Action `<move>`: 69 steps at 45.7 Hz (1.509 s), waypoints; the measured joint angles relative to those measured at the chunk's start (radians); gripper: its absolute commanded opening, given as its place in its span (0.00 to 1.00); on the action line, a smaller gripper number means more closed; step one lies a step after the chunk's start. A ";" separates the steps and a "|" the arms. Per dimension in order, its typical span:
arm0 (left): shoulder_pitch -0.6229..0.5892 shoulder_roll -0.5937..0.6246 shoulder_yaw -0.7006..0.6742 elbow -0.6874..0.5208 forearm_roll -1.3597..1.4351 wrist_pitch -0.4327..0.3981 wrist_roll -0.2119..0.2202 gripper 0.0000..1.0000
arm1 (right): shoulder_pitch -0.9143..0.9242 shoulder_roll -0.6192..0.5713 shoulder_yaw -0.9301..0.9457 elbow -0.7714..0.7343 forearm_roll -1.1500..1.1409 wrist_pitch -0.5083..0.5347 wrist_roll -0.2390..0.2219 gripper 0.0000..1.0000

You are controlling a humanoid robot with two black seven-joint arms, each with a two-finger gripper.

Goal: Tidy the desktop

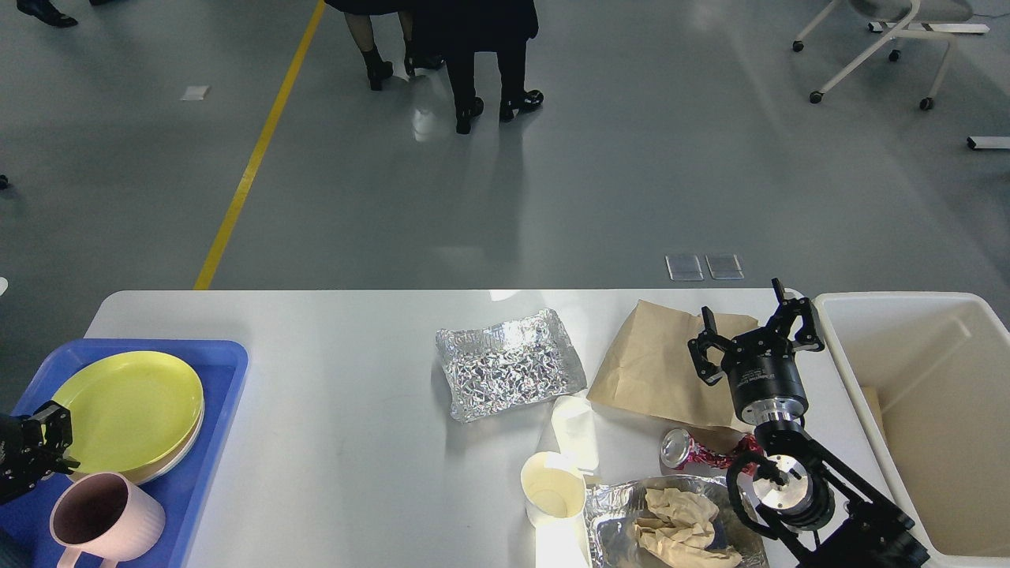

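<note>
The white desktop (339,379) holds loose litter on its right half: a crumpled foil sheet (509,375), a brown paper bag (659,371), a crushed red can (693,451), a paper cup (552,487) and a foil tray with crumpled brown paper (680,527). My right gripper (750,319) hovers open and empty over the bag's right edge. My left gripper (49,440) shows at the left edge, by the rim of the yellow plate (126,410), its fingers closing on the rim.
A blue tray (225,371) at the left carries stacked plates and a pink mug (102,517). A cream bin (931,394) stands at the right end of the table. A white scrap (574,430) lies by the cup. People walk on the floor beyond.
</note>
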 measured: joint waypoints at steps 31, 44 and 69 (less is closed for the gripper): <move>-0.005 0.021 0.001 -0.005 -0.007 -0.020 -0.013 0.62 | 0.000 0.000 0.000 0.000 0.000 0.000 0.000 1.00; -0.005 0.035 0.004 -0.010 -0.004 -0.022 -0.009 0.87 | 0.000 0.000 0.000 0.000 0.000 0.000 0.000 1.00; -0.005 0.040 0.007 -0.010 -0.003 -0.022 -0.006 0.77 | 0.000 0.000 0.000 0.000 0.000 0.000 0.000 1.00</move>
